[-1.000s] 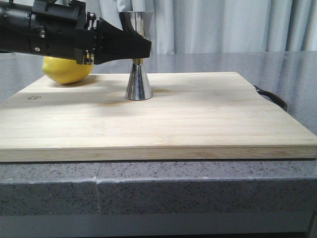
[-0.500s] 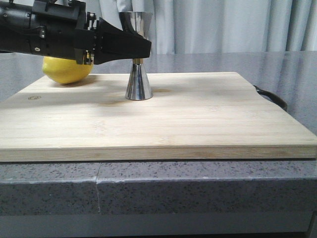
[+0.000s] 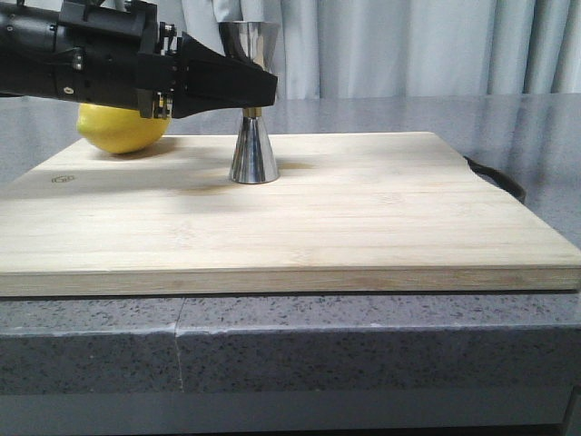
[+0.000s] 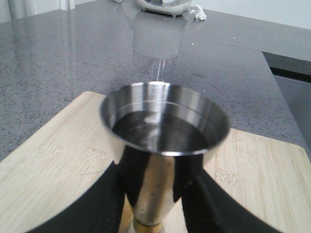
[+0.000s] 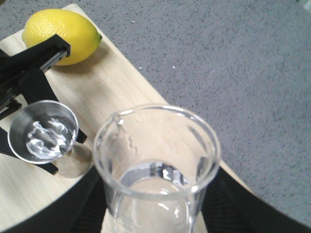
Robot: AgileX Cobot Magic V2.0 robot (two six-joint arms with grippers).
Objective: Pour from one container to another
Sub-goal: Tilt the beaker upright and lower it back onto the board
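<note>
1. Your jigger (image 3: 251,109) stood upright on the cutting board (image 3: 363,218), its long axis vertical, wide foot cone down and open cup facing straight up, toward the board's back edge and left of its middle.
2. Your left gripper (image 3: 259,86) reached in level from the left, and its black jaws sat either side of the upper cone just above the brass-coloured waist. The left wrist view showed the fingers (image 4: 109,204) pressed against the steel, so the jaws were clamped on the jigger (image 4: 163,145).
3. Your beaker (image 5: 156,170) was held mouth up in the right gripper (image 5: 155,213), with dark jaws close on both sides of the glass. It looked upright or nearly so; I could not tell any tilt from that high angle. Clear liquid lay in its lower part, and its small pour lip pointed toward the jigger (image 5: 44,133).
4. The front view showed neither the beaker nor your right arm at all; only the right wrist view gave them.
5. The right wrist view also showed clear liquid rippling inside the jigger's cup, which the front view hid behind the steel wall. The left wrist view showed a dark, shiny pool there too.
6. A lemon (image 3: 123,127) lay at the board's back left corner, behind your left arm, apart from the jigger.
7. The board rested on the grey speckled bench (image 3: 363,350).
</note>
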